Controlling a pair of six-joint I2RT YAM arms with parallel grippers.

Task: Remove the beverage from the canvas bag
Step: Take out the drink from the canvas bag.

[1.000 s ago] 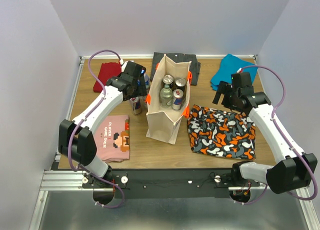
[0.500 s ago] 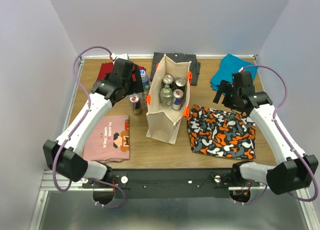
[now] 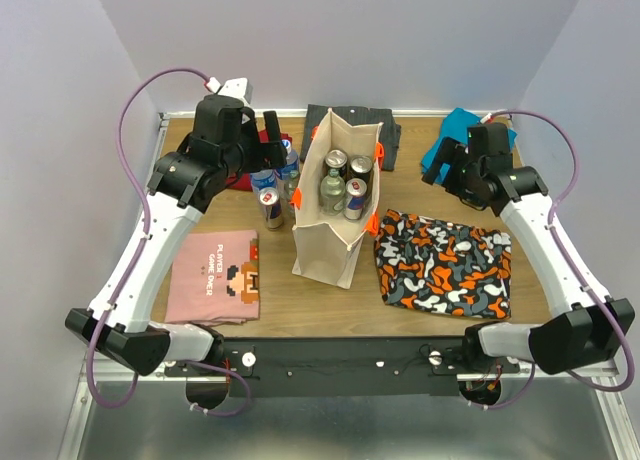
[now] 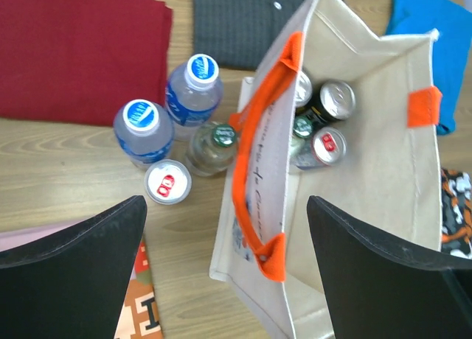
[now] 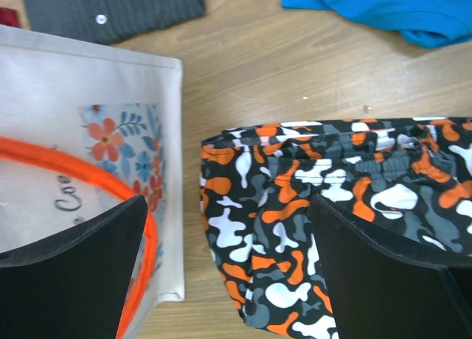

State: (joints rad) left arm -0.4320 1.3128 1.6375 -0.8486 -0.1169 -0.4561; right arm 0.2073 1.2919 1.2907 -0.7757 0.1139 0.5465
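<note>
The beige canvas bag [image 3: 322, 242] stands upright mid-table with orange handles. Inside it I see cans [image 4: 338, 97] and a green-capped bottle [image 4: 302, 125]; the same drinks [image 3: 345, 180] show from above. My left gripper [image 3: 271, 147] hangs open above the bag's left side, its jaws wide over the orange handle [image 4: 251, 147] in the left wrist view [image 4: 225, 200]. My right gripper [image 3: 440, 170] is open too, high over the strip of table between the blue cloth and the camouflage shorts [image 5: 324, 206], and holds nothing [image 5: 228, 199].
Left of the bag stand two blue-capped water bottles [image 4: 201, 70], a green-capped bottle [image 4: 219, 136] and a can [image 4: 167, 182]. A red shirt [image 4: 74, 51], grey shirt [image 3: 355, 120], blue cloth [image 3: 452, 128], pink shirt [image 3: 215, 275] and the shorts [image 3: 445, 265] lie around.
My left arm has risen higher above the bottles beside the bag. My right gripper has lifted a little toward the back. Both stay open.
</note>
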